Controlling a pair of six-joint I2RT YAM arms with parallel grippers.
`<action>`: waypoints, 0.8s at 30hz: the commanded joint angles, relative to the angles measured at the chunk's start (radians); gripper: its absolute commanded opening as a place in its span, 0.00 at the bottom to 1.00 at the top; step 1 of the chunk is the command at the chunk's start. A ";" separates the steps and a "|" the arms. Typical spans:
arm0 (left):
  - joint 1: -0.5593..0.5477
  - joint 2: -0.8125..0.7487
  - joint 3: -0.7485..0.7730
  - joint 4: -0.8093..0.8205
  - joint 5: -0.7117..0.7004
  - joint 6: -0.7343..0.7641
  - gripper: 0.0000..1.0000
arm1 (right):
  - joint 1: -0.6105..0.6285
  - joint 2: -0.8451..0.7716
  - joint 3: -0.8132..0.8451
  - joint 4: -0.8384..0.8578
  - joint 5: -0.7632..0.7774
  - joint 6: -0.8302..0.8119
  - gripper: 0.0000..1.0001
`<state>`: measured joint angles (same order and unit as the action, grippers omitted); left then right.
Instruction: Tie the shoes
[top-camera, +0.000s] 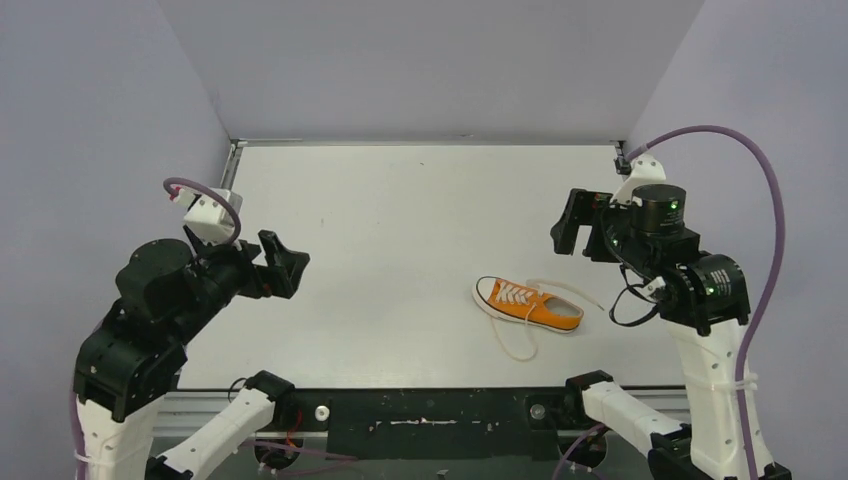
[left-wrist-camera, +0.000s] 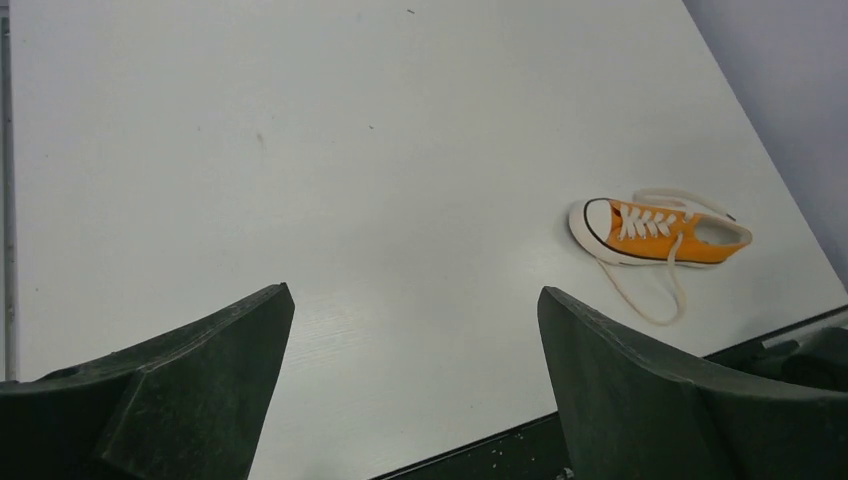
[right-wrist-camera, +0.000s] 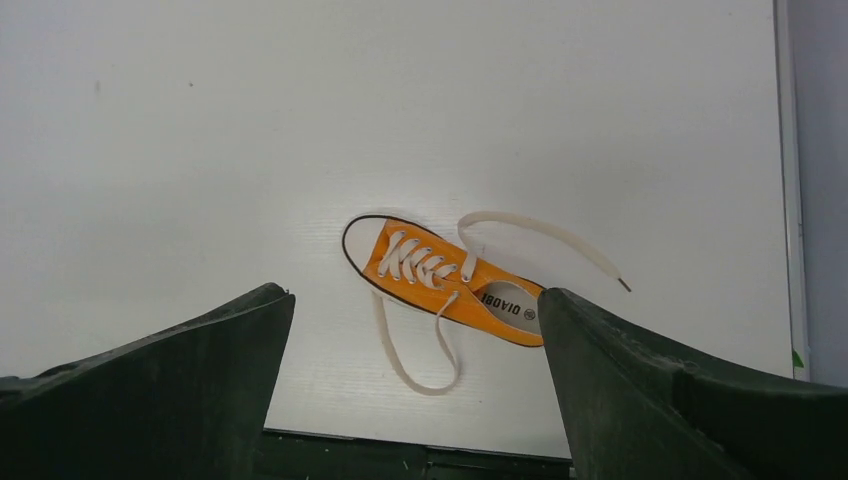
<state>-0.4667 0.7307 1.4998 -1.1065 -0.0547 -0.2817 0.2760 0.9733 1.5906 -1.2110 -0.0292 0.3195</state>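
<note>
A small orange sneaker (top-camera: 530, 305) with a white sole and toe cap lies on the white table, right of centre near the front edge, toe pointing left. Its long white laces are untied: one loops toward the front edge (top-camera: 518, 343), the other trails behind the heel to the right (top-camera: 575, 288). The shoe also shows in the left wrist view (left-wrist-camera: 665, 235) and the right wrist view (right-wrist-camera: 450, 280). My left gripper (top-camera: 285, 262) is open and empty, far left of the shoe. My right gripper (top-camera: 575, 228) is open and empty, raised above and behind the shoe's heel.
The white table (top-camera: 400, 230) is bounded by grey walls at the back and sides. A dark metal rail (top-camera: 420, 410) runs along the front edge by the arm bases. A purple cable (top-camera: 765, 200) arcs over the right arm.
</note>
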 joint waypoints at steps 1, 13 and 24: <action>0.092 0.075 -0.027 0.132 0.005 -0.005 0.92 | -0.055 0.014 -0.108 0.163 0.079 -0.028 1.00; 0.131 0.294 -0.090 0.313 0.077 0.022 0.97 | -0.205 0.098 -0.327 0.207 0.186 0.012 1.00; 0.106 0.387 -0.203 0.545 0.333 -0.027 0.97 | -0.609 0.152 -0.561 0.270 -0.238 0.056 1.00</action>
<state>-0.3523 1.1263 1.3132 -0.7143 0.1738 -0.3073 -0.2207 1.1130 1.1011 -1.0058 -0.0788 0.3416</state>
